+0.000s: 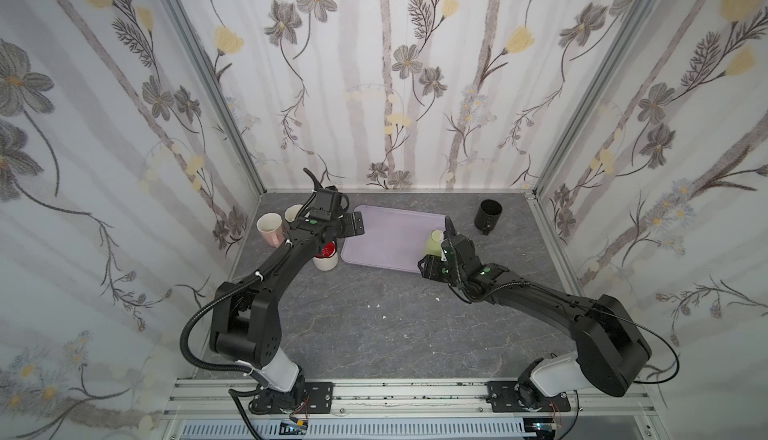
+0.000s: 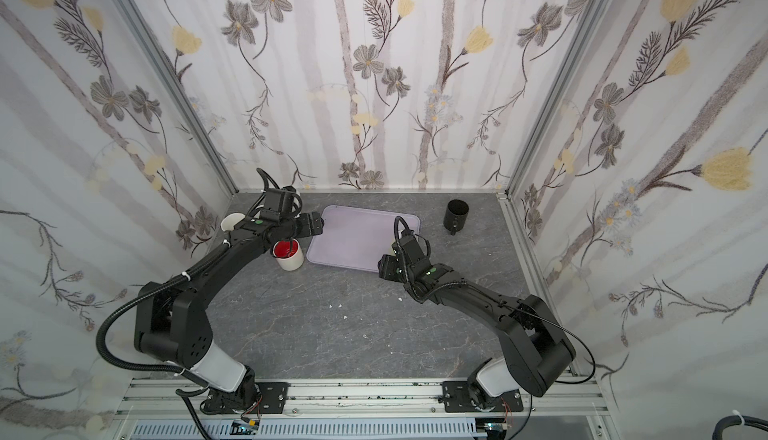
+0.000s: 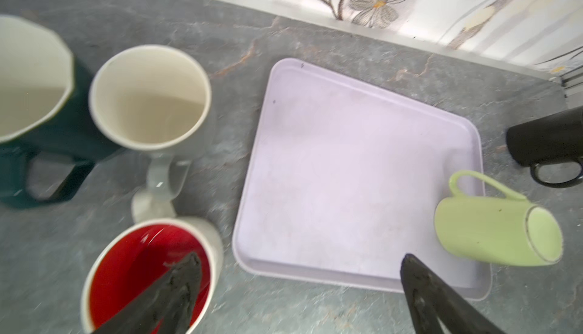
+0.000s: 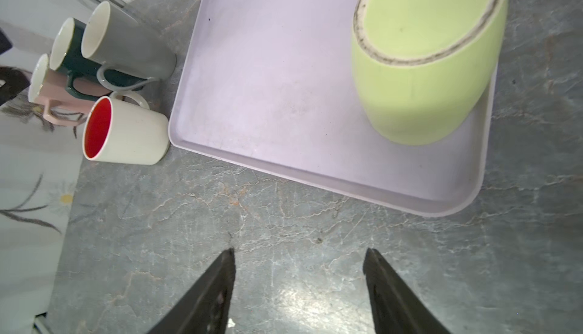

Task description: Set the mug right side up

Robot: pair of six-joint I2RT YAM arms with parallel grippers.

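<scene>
Pale green ceramic mug (image 4: 422, 80) is sitting upside down, base up, in the near right corner of the flat lavender plastic tray (image 4: 268, 64). Right gripper (image 4: 299, 253) hangs over the grey stone-look table (image 4: 157, 237) just off the tray, fingers apart, nothing in them. Left gripper (image 3: 299, 258) is spread wide and empty too, with one finger over the white mug with the red inside (image 3: 214, 237).

Both top views look down from high at the front; both close wrist views share the tray (image 3: 347, 165).
</scene>
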